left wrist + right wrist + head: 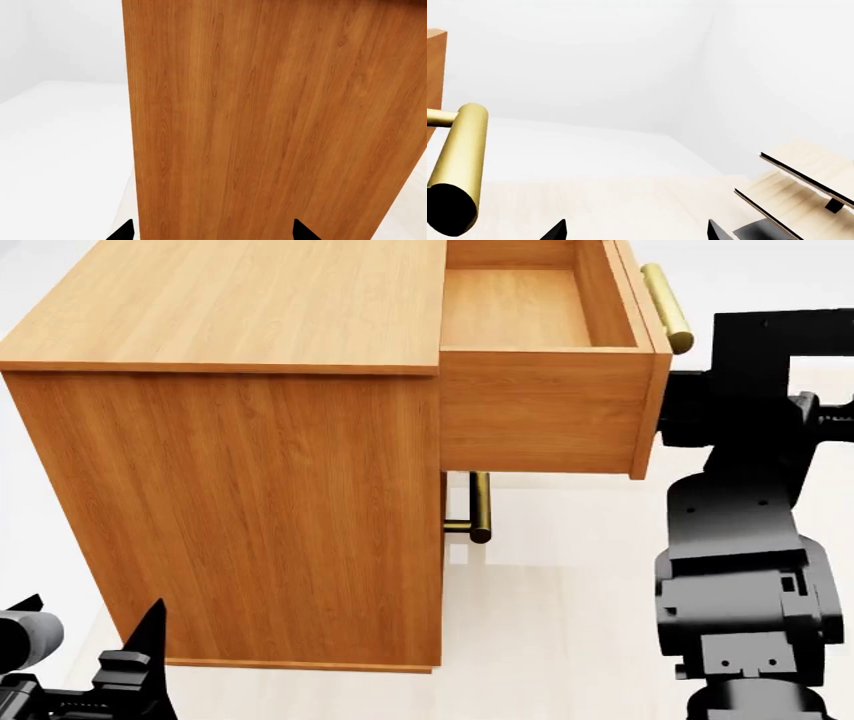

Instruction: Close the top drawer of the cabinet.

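Your top drawer (547, 410) is sticking out to the right of the cabinet (227, 500), its brass handle (457, 170) lying just left of your right claw (635, 231), whose tips are spread apart. Your left claw (212, 232), also released, is facing the cabinet's side.

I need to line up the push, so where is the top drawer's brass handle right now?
In the head view the brass handle sits upper right on the front of the pulled-out top drawer, just left of the right arm; the right wrist view shows it close by.
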`<state>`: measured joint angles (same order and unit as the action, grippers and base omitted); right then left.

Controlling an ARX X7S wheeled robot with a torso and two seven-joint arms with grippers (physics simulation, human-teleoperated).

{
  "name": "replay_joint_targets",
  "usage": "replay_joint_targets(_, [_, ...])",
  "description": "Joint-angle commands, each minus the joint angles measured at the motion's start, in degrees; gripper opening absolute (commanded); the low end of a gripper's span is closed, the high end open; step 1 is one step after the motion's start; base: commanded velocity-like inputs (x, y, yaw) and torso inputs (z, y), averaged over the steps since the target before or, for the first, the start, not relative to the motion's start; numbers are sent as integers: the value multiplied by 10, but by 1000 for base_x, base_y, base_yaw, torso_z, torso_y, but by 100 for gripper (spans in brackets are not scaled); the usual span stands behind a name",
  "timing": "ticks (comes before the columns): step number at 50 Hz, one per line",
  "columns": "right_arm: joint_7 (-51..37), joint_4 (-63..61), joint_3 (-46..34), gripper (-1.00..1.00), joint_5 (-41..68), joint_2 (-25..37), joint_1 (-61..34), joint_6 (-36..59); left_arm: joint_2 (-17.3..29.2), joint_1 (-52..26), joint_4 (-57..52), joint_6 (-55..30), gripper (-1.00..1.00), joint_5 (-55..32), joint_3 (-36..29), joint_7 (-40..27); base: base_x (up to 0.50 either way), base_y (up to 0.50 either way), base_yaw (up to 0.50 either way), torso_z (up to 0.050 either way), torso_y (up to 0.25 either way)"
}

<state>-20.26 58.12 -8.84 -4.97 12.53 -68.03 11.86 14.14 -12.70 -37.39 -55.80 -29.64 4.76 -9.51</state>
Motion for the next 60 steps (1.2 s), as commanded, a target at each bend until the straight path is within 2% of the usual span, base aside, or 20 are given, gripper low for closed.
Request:
replay_joint_targets(1, [12,81,-41,100,-5,-66,-4,-75,3,5,0,3,100,-7,9,-1,0,0,0,0,0])
replay_joint_targets(11, [17,118,-46,100,7,-108,4,-115,5,7,-1,5,100,-12,14,-2,0,0,0,0,0])
replay_joint_targets(21, [8,-23,-93,100,13,-122,56,-49,9,8,-2,9,100,-14,15,-5,0,0,0,0,0])
replay_joint_targets(34, [-29,-132,-268,100,117,-123,64,26,12,11,5,15,100,-19,23,-4,0,0,0,0,0])
replay_joint_targets(42, [-57,-139,-344,100,173,-123,66,25,15,16,3,17,100,-26,32,-4,0,0,0,0,0])
replay_joint_targets(50, [-63,-148,-368,100,190,-113,69,22,16,15,5,18,100,-26,28,-6,0,0,0,0,0])
replay_joint_targets(60, [-66,-203,-331,100,234,-61,89,32,14,14,11,23,100,-23,17,-8,0,0,0,0,0])
